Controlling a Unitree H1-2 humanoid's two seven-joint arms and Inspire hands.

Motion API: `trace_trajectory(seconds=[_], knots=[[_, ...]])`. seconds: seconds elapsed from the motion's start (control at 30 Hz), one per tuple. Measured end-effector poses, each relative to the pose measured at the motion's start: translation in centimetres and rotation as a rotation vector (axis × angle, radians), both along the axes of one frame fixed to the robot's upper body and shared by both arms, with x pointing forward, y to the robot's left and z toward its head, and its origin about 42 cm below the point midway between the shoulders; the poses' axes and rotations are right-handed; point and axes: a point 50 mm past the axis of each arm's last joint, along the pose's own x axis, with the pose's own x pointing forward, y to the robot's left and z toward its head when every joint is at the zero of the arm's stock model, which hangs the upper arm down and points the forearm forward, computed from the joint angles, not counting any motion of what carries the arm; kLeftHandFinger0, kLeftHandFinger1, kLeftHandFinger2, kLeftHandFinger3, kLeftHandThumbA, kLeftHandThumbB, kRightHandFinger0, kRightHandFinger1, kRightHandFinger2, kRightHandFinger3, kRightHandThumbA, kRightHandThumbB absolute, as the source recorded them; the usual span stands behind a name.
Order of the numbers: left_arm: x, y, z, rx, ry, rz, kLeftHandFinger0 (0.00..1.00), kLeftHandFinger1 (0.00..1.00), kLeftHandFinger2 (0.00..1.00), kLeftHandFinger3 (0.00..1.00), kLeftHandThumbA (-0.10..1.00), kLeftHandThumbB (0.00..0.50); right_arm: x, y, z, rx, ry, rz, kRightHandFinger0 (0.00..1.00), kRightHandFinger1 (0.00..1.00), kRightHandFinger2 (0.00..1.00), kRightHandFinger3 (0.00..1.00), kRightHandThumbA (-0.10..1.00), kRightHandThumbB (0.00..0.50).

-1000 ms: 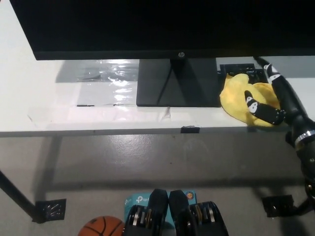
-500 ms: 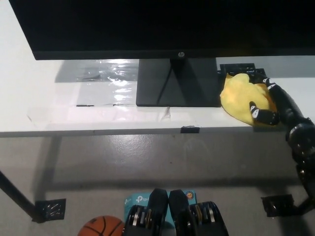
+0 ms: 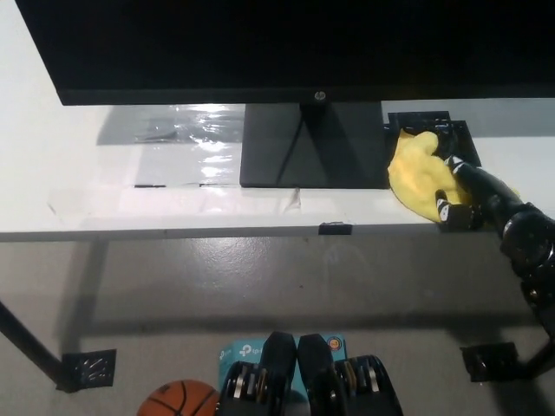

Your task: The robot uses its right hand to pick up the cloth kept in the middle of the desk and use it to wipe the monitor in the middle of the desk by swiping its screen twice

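A yellow cloth (image 3: 418,173) lies bunched on the white desk (image 3: 104,186), just right of the monitor's black stand (image 3: 312,146). My black right hand (image 3: 460,186) lies on the cloth's right side with its fingers open on the fabric. The cloth still rests on the desk. The wide black monitor (image 3: 286,43) fills the top of the view, its lower bezel above the stand. My white left hand is not in view.
A small black block (image 3: 431,124) sits behind the cloth. Clear tape strips (image 3: 173,195) lie along the desk's front. Below the desk edge are grey floor, an orange basketball (image 3: 178,400) and a black desk foot (image 3: 87,368).
My right hand has slid leftward and moved down onto the cloth, its fingers still open. The monitor and camera have not moved.
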Motion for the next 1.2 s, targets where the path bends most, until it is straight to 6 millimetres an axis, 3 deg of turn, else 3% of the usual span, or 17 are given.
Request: trace_trajectory(seconds=[0.07,0.13,0.2,0.23,0.27,0.33,0.4,0.47,0.53,0.7,0.77,0.83,0.87,0.97,1.03,1.1,1.2], knots=[[0.0,0.0,0.0,0.000,0.000,0.000,0.55,0.57,0.72,0.91,0.11,0.000,0.0,0.0,0.2,-0.049,0.013,0.023,0.18,0.26,0.47,1.00,-0.03,0.094],[0.1,0.0,0.0,0.002,-0.001,-0.001,0.56,0.58,0.73,0.92,0.12,0.000,0.1,0.0,1.3,-0.128,0.004,0.052,0.00,0.05,0.32,1.00,-0.10,0.016],[0.2,0.0,0.1,0.003,-0.004,-0.002,0.55,0.57,0.72,0.91,0.12,0.000,0.3,0.0,1.8,-0.179,-0.006,0.063,0.00,0.00,0.14,0.46,-0.10,0.000],[0.2,0.1,0.1,0.003,-0.005,-0.001,0.55,0.57,0.72,0.91,0.12,0.000,0.3,0.1,1.9,-0.197,-0.019,0.062,0.00,0.00,0.12,0.40,-0.10,0.000],[0.2,0.1,0.1,0.003,-0.005,-0.001,0.56,0.58,0.73,0.91,0.12,0.000,0.3,0.1,1.8,-0.212,-0.037,0.056,0.00,0.00,0.01,0.39,-0.10,0.055],[0.2,0.1,0.1,0.003,-0.004,-0.001,0.56,0.58,0.72,0.91,0.10,0.000,0.1,0.2,1.5,-0.232,-0.076,0.042,0.00,0.10,0.05,0.42,-0.10,0.045],[0.3,0.0,0.1,0.002,-0.005,-0.001,0.55,0.58,0.71,0.91,0.10,0.001,-0.1,0.4,0.8,-0.238,-0.105,0.033,0.00,0.25,0.26,0.42,-0.10,0.000],[0.3,0.0,0.1,0.002,-0.006,-0.001,0.56,0.58,0.72,0.91,0.10,0.002,-0.4,0.6,0.2,-0.235,-0.133,0.023,0.00,0.27,0.41,0.44,-0.10,0.000],[0.4,0.0,0.1,0.002,-0.007,-0.001,0.57,0.59,0.72,0.92,0.10,0.000,-0.6,0.7,-0.2,-0.225,-0.170,0.011,0.00,0.26,0.45,0.42,-0.10,0.002],[0.4,0.0,0.2,0.002,-0.007,0.000,0.56,0.58,0.73,0.92,0.10,0.000,-0.9,0.7,-0.8,-0.191,-0.235,-0.024,0.00,0.15,0.32,0.45,-0.10,0.000],[0.4,0.0,0.2,0.003,-0.007,0.001,0.56,0.58,0.73,0.92,0.11,0.000,-1.1,0.7,-1.0,-0.151,-0.254,-0.047,0.00,0.10,0.26,0.31,-0.10,0.022],[0.5,0.0,0.3,0.003,-0.007,0.001,0.56,0.58,0.72,0.93,0.11,0.000,-1.2,0.8,-1.2,-0.104,-0.267,-0.074,0.00,0.04,0.21,0.21,-0.10,0.000],[0.5,0.0,0.3,0.003,-0.008,0.000,0.56,0.58,0.72,0.93,0.11,0.000,-1.3,0.8,-1.3,-0.083,-0.268,-0.084,0.00,0.04,0.20,0.10,-0.10,0.000],[0.4,0.0,0.3,0.003,-0.007,0.000,0.56,0.58,0.71,0.93,0.13,0.000,-1.7,0.9,-1.8,0.091,-0.266,-0.174,0.00,0.06,0.20,0.02,-0.10,0.007],[0.4,0.0,0.3,0.003,-0.005,0.001,0.57,0.58,0.72,0.93,0.13,0.002,-2.1,1.2,-2.2,0.226,-0.262,-0.242,0.00,0.11,0.31,0.00,-0.10,0.000],[0.4,0.0,0.2,0.003,-0.003,0.003,0.56,0.58,0.71,0.92,0.12,0.000,-2.4,1.3,-2.3,0.319,-0.260,-0.290,0.00,0.01,0.35,0.03,-0.10,0.000],[0.3,0.1,0.1,0.002,0.001,0.005,0.57,0.58,0.72,0.93,0.13,0.000,-2.6,1.3,-1.9,0.488,-0.271,-0.367,0.00,0.00,0.36,0.05,-0.10,0.038]])
